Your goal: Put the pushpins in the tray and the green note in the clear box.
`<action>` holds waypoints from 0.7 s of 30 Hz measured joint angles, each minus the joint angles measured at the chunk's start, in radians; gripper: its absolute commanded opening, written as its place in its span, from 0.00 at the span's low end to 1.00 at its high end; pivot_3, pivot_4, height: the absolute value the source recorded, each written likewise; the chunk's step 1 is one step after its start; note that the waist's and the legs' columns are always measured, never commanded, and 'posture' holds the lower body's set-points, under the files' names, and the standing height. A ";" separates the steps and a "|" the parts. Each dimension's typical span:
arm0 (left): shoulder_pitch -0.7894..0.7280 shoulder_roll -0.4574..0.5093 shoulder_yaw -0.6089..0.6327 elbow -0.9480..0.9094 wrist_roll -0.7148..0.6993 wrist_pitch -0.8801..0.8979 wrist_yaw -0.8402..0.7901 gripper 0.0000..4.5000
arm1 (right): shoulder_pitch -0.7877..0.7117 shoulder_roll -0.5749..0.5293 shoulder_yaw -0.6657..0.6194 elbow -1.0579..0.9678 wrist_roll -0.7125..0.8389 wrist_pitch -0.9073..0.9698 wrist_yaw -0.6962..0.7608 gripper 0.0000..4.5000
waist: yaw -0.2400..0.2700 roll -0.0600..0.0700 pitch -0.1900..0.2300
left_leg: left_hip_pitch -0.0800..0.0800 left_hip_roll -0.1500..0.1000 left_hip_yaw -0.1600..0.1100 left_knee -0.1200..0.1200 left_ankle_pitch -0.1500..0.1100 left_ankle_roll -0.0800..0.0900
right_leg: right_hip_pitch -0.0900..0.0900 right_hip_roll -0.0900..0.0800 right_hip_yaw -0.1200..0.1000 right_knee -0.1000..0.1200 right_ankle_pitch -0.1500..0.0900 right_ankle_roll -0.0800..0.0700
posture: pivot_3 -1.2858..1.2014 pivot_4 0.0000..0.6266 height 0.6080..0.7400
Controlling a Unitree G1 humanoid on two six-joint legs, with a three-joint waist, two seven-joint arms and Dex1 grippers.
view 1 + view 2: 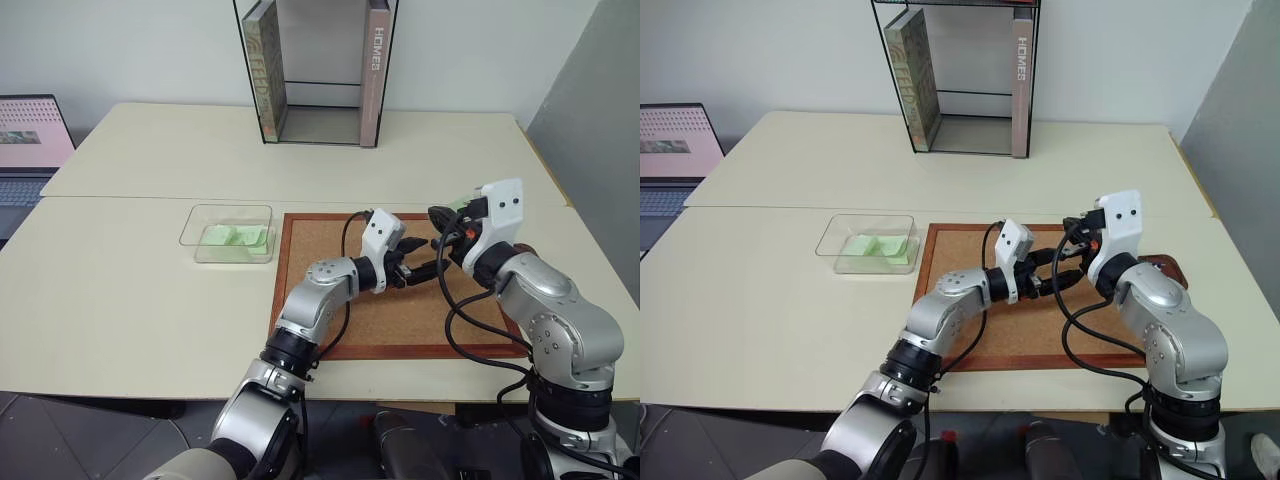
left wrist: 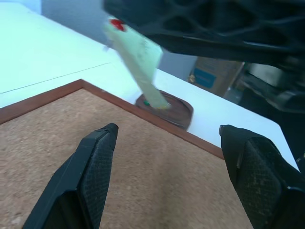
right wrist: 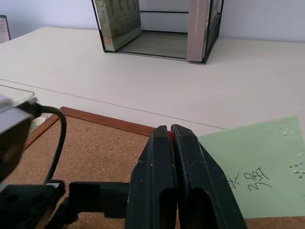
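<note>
A large wood-framed cork board [image 1: 400,300] lies on the pale table [image 1: 150,290], and everything else is placed against it. Just beside its far left corner the clear box [image 1: 228,233] is seen, already holding pale green slips. Well beyond the board a black-framed mesh rack [image 1: 318,70] with books is stood upright. A laptop [image 1: 30,140] is cut off at the table's left edge.

Above the board's middle the two grippers are brought close together. The left gripper [image 2: 167,157] is spread wide with nothing between its fingers. The right gripper [image 3: 170,138] is clamped on a red pushpin [image 2: 117,24], of which little but a sliver of red is made out between the fingers. The green note [image 2: 140,59] is hung from that pin above the board's far right edge, its long axis slanted downward toward the tray [image 2: 174,107]. The tray is set just off that edge and is largely hidden behind the right arm in the head views.
</note>
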 measured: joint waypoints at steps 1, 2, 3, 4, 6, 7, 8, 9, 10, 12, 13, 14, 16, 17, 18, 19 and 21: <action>-0.008 -0.007 0.010 0.017 -0.001 -0.001 0.008 0.81 | 0.000 0.000 0.001 -0.006 0.002 0.001 -0.003 0.00 | 0.000 0.000 0.000 | -0.001 0.000 0.000 0.000 0.000 0.000 | -0.001 0.000 0.000 0.000 0.000 0.000 | 0.52 0.24 1.00; -0.017 -0.015 0.019 0.034 -0.002 -0.004 0.016 0.81 | 0.000 0.000 0.002 -0.011 0.003 0.003 -0.006 0.00 | 0.000 0.000 0.000 | -0.001 0.000 -0.001 0.000 0.000 0.000 | -0.001 0.000 -0.001 0.000 0.000 0.000 | 0.52 0.24 1.00; -0.026 -0.023 0.026 0.049 -0.004 -0.006 0.019 0.81 | 0.000 0.000 0.003 -0.014 0.005 0.005 -0.009 0.00 | 0.000 0.000 0.000 | -0.001 0.000 -0.001 0.000 0.000 0.000 | -0.001 0.000 -0.001 0.000 0.000 0.000 | 0.52 0.24 1.00; -0.034 -0.030 0.033 0.060 -0.008 -0.009 0.022 0.81 | 0.000 0.000 0.003 -0.015 0.006 0.008 -0.012 0.00 | 0.000 0.000 0.000 | -0.002 0.000 -0.001 0.000 0.000 0.000 | -0.001 0.000 -0.001 0.000 0.000 0.000 | 0.52 0.24 1.00; -0.047 -0.035 0.038 0.078 -0.017 -0.010 0.028 0.81 | 0.000 0.000 0.004 -0.016 0.008 0.016 -0.013 0.00 | 0.000 0.000 0.000 | -0.002 0.000 -0.001 0.000 0.000 0.000 | -0.001 0.000 -0.001 0.000 0.000 0.000 | 0.52 0.24 1.00; -0.051 -0.035 0.042 0.086 -0.020 -0.010 0.033 0.81 | 0.000 0.000 0.004 -0.016 0.009 0.018 -0.013 0.00 | 0.000 0.000 0.000 | -0.002 0.000 -0.001 0.000 0.000 0.000 | -0.001 0.000 -0.001 0.000 0.000 0.000 | 0.52 0.24 1.00; -0.053 -0.035 0.046 0.091 -0.023 -0.010 0.036 0.81 | 0.000 0.000 0.004 -0.016 0.009 0.018 -0.013 0.00 | 0.000 0.000 0.000 | -0.002 0.000 -0.001 0.000 0.000 0.000 | -0.001 0.000 -0.001 0.000 0.000 0.000 | 0.52 0.24 1.00; -0.055 -0.035 0.051 0.095 -0.024 -0.012 0.037 0.81 | 0.000 0.000 0.004 -0.016 0.009 0.018 -0.013 0.00 | 0.000 0.000 0.000 | -0.002 0.000 -0.001 0.000 0.000 0.000 | -0.001 0.000 -0.002 0.000 0.000 0.000 | 0.52 0.24 1.00; -0.057 -0.036 0.054 0.103 -0.024 -0.015 0.039 0.81 | 0.000 0.000 0.004 -0.016 0.010 0.019 -0.013 0.00 | 0.000 0.000 0.000 | -0.002 0.000 -0.002 0.000 0.000 0.000 | -0.001 0.000 -0.002 0.000 0.000 0.000 | 0.52 0.24 1.00; -0.058 -0.036 0.056 0.107 -0.029 -0.022 0.040 0.81 | 0.000 0.000 0.005 -0.016 0.010 0.019 -0.013 0.00 | 0.000 0.000 0.000 | -0.002 0.000 -0.001 0.000 0.000 0.000 | -0.001 0.000 -0.001 0.000 0.000 0.000 | 0.52 0.24 1.00; -0.058 -0.036 0.056 0.107 -0.033 -0.024 0.040 0.81 | 0.000 0.000 0.005 -0.016 0.010 0.019 -0.013 0.00 | 0.000 0.000 0.000 | -0.002 0.000 -0.001 0.000 0.000 0.000 | -0.001 0.000 -0.002 0.000 0.000 0.000 | 0.52 0.24 1.00; -0.059 -0.037 0.057 0.108 -0.039 -0.026 0.042 0.81 | 0.000 0.000 0.005 -0.016 0.011 0.019 -0.012 0.00 | 0.000 0.000 0.000 | -0.002 0.000 -0.002 0.000 0.000 0.000 | -0.001 0.000 -0.002 0.000 0.000 0.000 | 0.52 0.24 1.00; -0.061 -0.037 0.061 0.111 -0.046 -0.026 0.048 0.77 | 0.000 -0.001 0.005 -0.016 0.011 0.019 -0.012 0.00 | 0.000 0.000 0.000 | -0.002 0.000 -0.002 0.000 0.000 0.000 | -0.001 0.000 -0.002 0.000 0.000 0.000 | 0.52 0.24 1.00; -0.062 -0.037 0.062 0.113 -0.052 -0.026 0.049 0.73 | 0.000 -0.001 0.005 -0.016 0.011 0.019 -0.012 0.00 | 0.000 0.000 0.000 | -0.002 0.000 -0.002 0.000 0.000 0.000 | -0.001 0.000 -0.002 0.000 0.000 0.000 | 0.52 0.24 1.00; -0.062 -0.037 0.062 0.113 -0.057 -0.026 0.049 0.71 | 0.000 -0.001 0.006 -0.016 0.011 0.019 -0.012 0.00 | 0.000 0.000 0.000 | -0.002 0.000 -0.002 0.000 0.000 0.000 | -0.001 0.000 -0.002 0.000 0.000 0.000 | 0.52 0.24 1.00; -0.064 -0.037 0.062 0.113 -0.062 -0.026 0.048 0.65 | 0.000 -0.001 0.006 -0.016 0.011 0.019 -0.012 0.00 | 0.000 0.000 0.000 | -0.002 0.000 -0.002 0.000 0.000 0.000 | -0.001 0.000 -0.002 0.000 0.000 0.000 | 0.52 0.24 1.00; -0.069 -0.038 0.061 0.116 -0.067 -0.025 0.047 0.56 | 0.000 -0.001 0.006 -0.016 0.011 0.019 -0.012 0.00 | 0.000 0.000 0.000 | -0.002 0.000 -0.002 0.000 0.000 0.000 | -0.001 0.000 -0.002 0.000 0.000 0.000 | 0.52 0.24 1.00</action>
